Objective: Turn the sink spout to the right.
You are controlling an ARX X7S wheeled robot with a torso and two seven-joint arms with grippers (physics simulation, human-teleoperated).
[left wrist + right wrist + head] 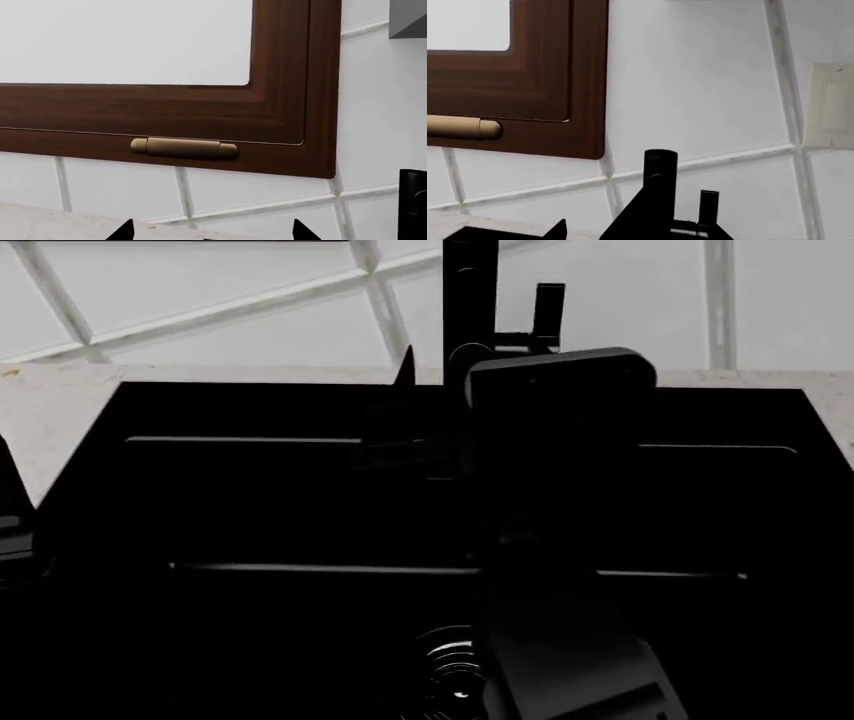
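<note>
The black sink point(267, 410) fills the head view, its metal drain point(451, 680) near the bottom. The faucet's upright post point(469, 300) stands at the back rim with the short lever handle point(549, 308) beside it. In the right wrist view the sink spout point(640, 215) runs from the post's top point(660, 167) toward the camera as a widening dark bar. My right gripper point(644, 234) is open around it. One fingertip point(559, 227) shows clear of the spout and the other is lost in the black. My left gripper point(213, 235) is open and empty, facing the wall.
A dark wooden wall cabinet point(200, 110) with a brass handle point(183, 148) sits on the white tiled wall point(694, 90). A cream switch plate point(827, 105) is to the faucet's right. Speckled counter point(60, 405) borders the sink. My right arm's housing point(561, 375) covers the faucet's base.
</note>
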